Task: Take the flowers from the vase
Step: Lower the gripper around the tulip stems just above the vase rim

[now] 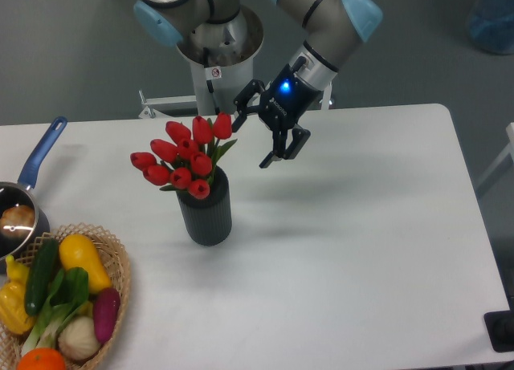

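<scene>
Black two-finger gripper [255,136] spread apart, empty, just right of the red tulip bunch with green leaves [184,160]. Bunch sits in the dark ribbed cylindrical vase [206,210], on the white table [353,250].

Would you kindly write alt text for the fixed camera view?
A robot arm's open black two-finger gripper hovers just right of red tulip flowers standing in a dark ribbed cylindrical vase on a white table.

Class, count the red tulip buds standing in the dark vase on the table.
10 in the flowers: three across the top, five through the middle and left, two low at the front above the vase mouth. Others may be hidden behind these.
</scene>
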Controlling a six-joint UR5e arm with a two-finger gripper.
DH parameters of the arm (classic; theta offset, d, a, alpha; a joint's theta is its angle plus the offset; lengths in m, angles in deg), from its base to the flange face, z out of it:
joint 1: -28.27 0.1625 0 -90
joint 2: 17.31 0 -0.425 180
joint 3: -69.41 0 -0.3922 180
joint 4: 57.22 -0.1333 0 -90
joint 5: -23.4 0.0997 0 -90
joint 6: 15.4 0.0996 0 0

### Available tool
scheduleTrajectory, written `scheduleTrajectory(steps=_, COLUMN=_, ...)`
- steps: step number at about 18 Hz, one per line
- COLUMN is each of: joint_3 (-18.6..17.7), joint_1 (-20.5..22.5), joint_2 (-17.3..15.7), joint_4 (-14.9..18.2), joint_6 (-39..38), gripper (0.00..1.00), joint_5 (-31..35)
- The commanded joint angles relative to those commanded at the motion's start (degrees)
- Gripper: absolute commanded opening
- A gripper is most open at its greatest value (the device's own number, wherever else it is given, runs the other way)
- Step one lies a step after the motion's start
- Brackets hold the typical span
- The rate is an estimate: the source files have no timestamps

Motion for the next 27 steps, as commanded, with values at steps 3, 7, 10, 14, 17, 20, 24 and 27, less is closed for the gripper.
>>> scheduleTrajectory(steps=3, joint_3=0.0, joint_1=-0.1, joint_2=0.7, joint_4=0.1, joint_6=0.1, gripper=1.00, joint_5=-4.9)
scheduleTrajectory(steps=7, joint_3=0.2, joint_1=-1.4, joint_2=0.8, joint_4=-0.1, joint_6=0.6, gripper=1.00, joint_5=-4.1)
scheduleTrajectory(steps=10, joint_3=0.3, joint_1=-3.1, joint_2=1.4, joint_4=-0.3, joint_6=0.7, gripper=1.00, joint_5=-4.2)
scheduleTrajectory(steps=14, joint_3=1.3, joint_1=-4.7, joint_2=1.6, joint_4=-0.5, joint_6=1.0, gripper=1.00, joint_5=-3.9)
scheduleTrajectory(steps=17, joint_3=1.9, joint_1=-5.8, joint_2=1.8, joint_4=-0.5, joint_6=0.8, gripper=1.00, joint_5=-3.7)
scheduleTrajectory(steps=20, joint_3=1.9, joint_1=-7.1, joint_2=3.1, joint_4=-0.5, joint_6=1.1, gripper=1.00, joint_5=-1.8)
scheduleTrajectory(steps=24, joint_3=2.4, joint_1=-7.2, joint_2=3.3, joint_4=-0.6, joint_6=1.2, gripper=1.00, joint_5=-0.1)
scheduleTrajectory(steps=27, joint_3=2.4, joint_1=-7.5, joint_2=3.7, joint_4=-0.6, joint_6=1.2, gripper=1.00, joint_5=-0.4)
